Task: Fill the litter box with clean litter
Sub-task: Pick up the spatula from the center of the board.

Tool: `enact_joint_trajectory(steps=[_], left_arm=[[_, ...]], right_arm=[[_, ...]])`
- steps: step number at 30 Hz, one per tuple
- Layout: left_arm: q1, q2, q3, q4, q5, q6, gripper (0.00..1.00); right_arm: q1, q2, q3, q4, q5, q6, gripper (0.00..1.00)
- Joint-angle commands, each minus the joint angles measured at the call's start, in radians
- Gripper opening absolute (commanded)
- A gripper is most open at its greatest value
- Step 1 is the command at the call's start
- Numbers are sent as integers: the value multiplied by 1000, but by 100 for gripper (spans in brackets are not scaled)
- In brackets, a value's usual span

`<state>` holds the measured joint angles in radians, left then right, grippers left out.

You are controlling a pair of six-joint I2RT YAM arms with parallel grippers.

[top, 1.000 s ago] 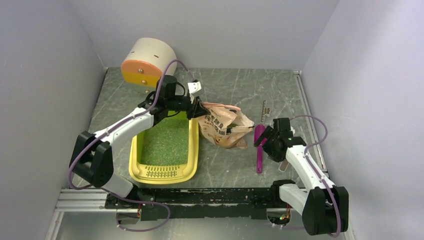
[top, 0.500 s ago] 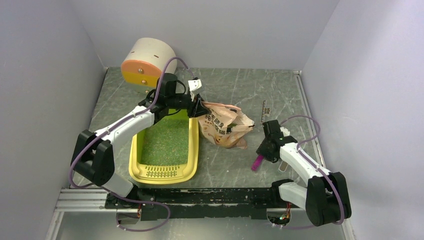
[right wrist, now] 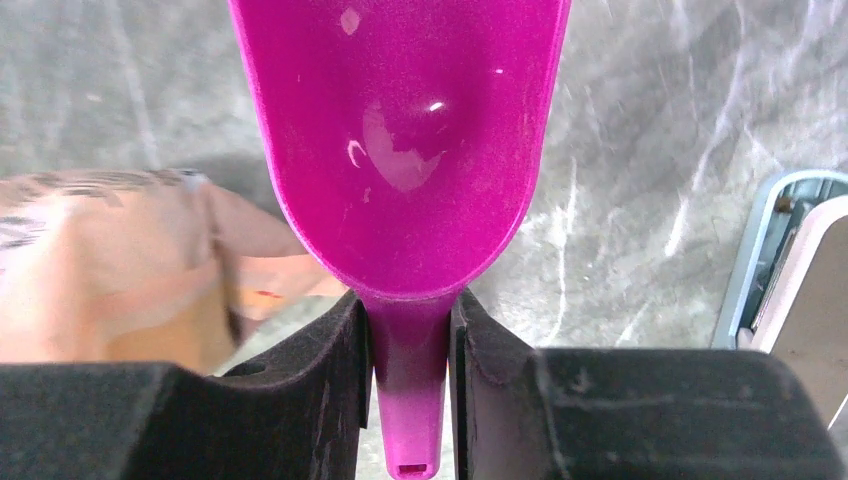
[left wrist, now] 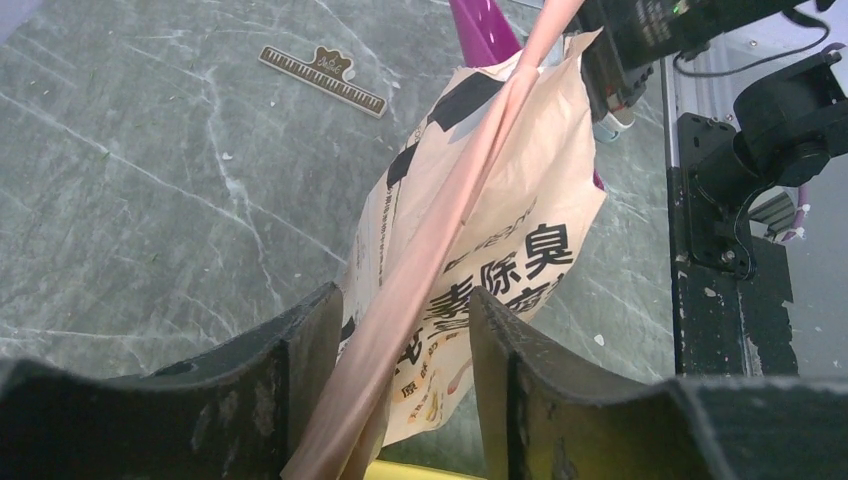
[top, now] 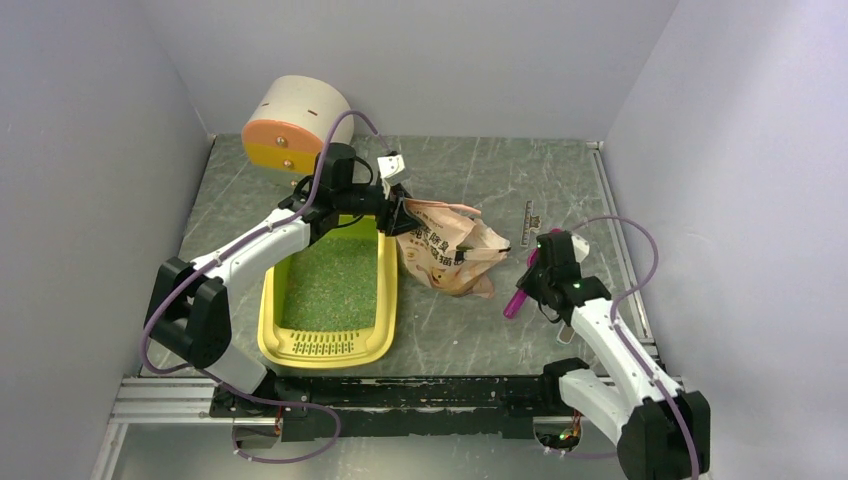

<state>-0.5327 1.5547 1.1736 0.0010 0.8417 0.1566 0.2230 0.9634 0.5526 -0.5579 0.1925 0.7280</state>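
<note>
Clean litter (top: pixel 330 285) already covers the floor of the litter box (top: pixel 322 346), near left on the worktop (top: pixel 500 180). The left gripper (top: pixel 400 215) has its jaws apart around the bag (top: pixel 450 250) edge. The right gripper (top: pixel 535 280) has its jaws clamped on the scoop (right wrist: pixel 400 150), so I'd guess topping up remains.

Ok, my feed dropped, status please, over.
Left gripper open, bag edge between its jaws. Right gripper shut on scoop handle, scoop empty. Litter box holds green litter. Left arm hangs over box's far end.
</note>
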Motion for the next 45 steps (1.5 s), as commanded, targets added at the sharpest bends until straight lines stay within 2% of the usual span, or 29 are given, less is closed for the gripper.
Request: enact_joint_trajectory(steps=[1, 4, 8, 12, 17, 20, 23, 25, 34, 42, 45], left_arm=[[6, -1, 36, 11, 16, -8, 56], [7, -6, 36, 17, 6, -13, 62], [8, -10, 34, 46, -3, -23, 64], [13, 5, 57, 25, 14, -14, 64], [23, 5, 69, 27, 9, -23, 66], [26, -1, 63, 47, -5, -30, 70], [35, -4, 71, 41, 4, -33, 71], [38, -9, 65, 53, 0, -35, 71], [54, -34, 64, 93, -4, -73, 73], [81, -117, 16, 187, -47, -144, 76], [86, -122, 13, 214, -43, -167, 77]], right_arm=[[4, -82, 61, 22, 27, -23, 4], [5, -91, 106, 29, 5, -82, 4], [5, -71, 165, 56, -13, -172, 5], [3, -9, 210, 123, -63, -254, 5], [3, 89, 300, 140, -18, -310, 5], [3, 128, 301, 216, -78, -380, 6], [3, 194, 345, 207, -93, -411, 6], [4, 222, 347, 238, -165, -464, 6], [3, 303, 368, 277, -270, -504, 7], [2, 310, 386, 272, -113, -524, 7], [2, 323, 405, 269, -105, -529, 7]])
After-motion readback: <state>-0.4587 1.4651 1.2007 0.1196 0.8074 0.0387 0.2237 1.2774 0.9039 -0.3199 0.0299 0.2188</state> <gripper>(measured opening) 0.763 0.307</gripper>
